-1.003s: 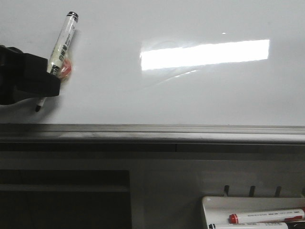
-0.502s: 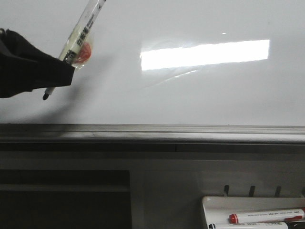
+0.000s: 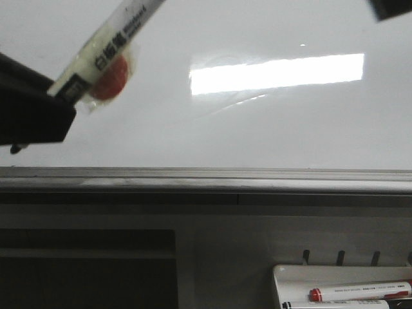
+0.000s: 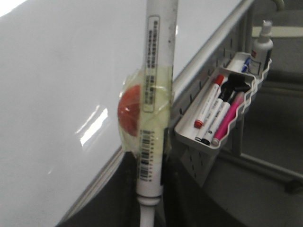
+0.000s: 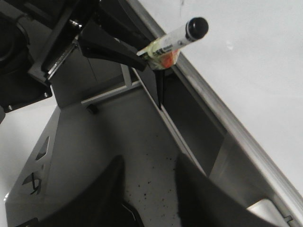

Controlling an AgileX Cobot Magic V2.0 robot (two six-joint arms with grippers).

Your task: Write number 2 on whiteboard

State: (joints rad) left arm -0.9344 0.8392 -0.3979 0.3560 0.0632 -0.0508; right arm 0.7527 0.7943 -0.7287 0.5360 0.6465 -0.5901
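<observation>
The whiteboard (image 3: 257, 129) fills the upper front view, glossy white with a bright rectangular reflection and a grey bottom rail (image 3: 212, 180). I see no number 2 or any other stroke on it. My left gripper (image 3: 58, 106) is at the far left, shut on a white marker (image 3: 106, 51) that has a red ball (image 3: 109, 80) taped to it. The marker's black tip (image 3: 14, 149) points down-left, just above the rail. The left wrist view shows the marker (image 4: 154, 94) between the jaws. My right gripper (image 5: 149, 172) is open and empty; one corner of it (image 3: 393, 8) shows at top right.
A white marker tray (image 3: 290, 273) with a red-capped marker (image 3: 360, 291) hangs below the rail at lower right. In the left wrist view the tray (image 4: 189, 130) holds several markers, with a spray bottle (image 4: 262, 47) beyond it. A dark recess (image 3: 87, 270) lies at lower left.
My left gripper rose, then swung left and nearer the camera, so the marker looks larger and its tip is lower left. A corner of the right gripper has come into view at top right.
</observation>
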